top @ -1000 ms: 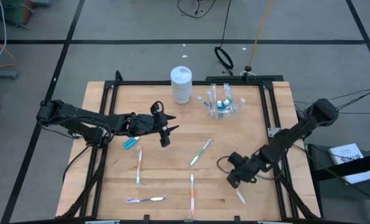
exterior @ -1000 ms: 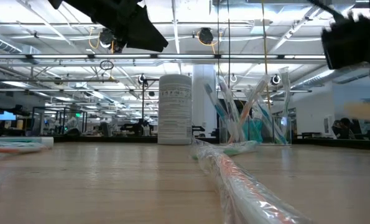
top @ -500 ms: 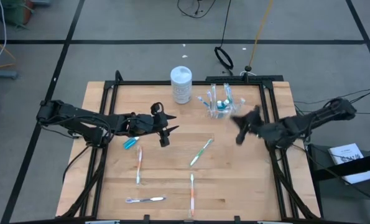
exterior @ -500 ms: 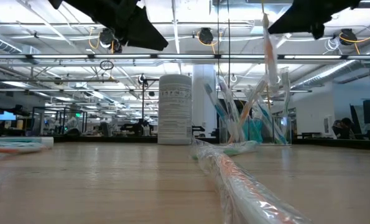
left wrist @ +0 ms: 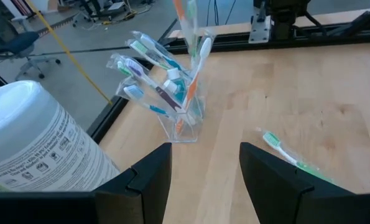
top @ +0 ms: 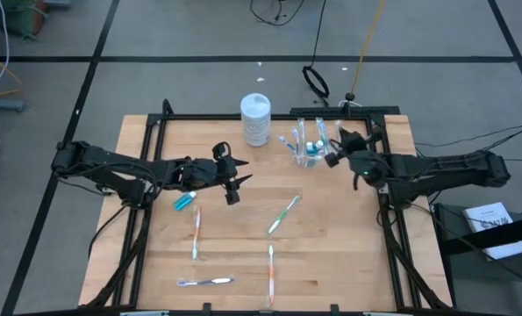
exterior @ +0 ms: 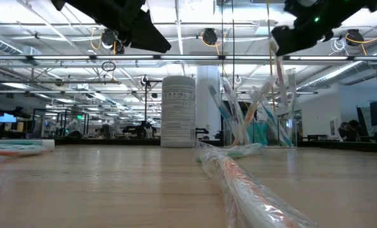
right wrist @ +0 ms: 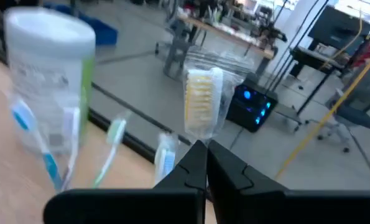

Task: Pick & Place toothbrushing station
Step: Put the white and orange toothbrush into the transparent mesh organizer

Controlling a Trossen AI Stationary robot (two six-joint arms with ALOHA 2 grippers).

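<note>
Holding a wrapped toothbrush (right wrist: 201,102) upright, right gripper (top: 338,151) pinches its handle just above the cup (top: 311,151), at table's 1 o'clock, likely to drop it among the brushes there. Left gripper (top: 234,182) hangs open mid-table, waiting. Four toothbrushes lie loose toward 6 o'clock.

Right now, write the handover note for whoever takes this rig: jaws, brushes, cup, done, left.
Right gripper: jaws shut on a wrapped orange toothbrush, hanging upright beside the clear cup's right edge, not yet dropped in.
Left gripper: jaws open, empty, waiting mid-table near the blue toothpaste tube.
Done: several brushes and two small tubes already stand in the cup.
Left: release the held brush, then collect the green toothbrush, three more brushes lying near the front of the table, and the tube.
The white canister is not part of the set.
</note>
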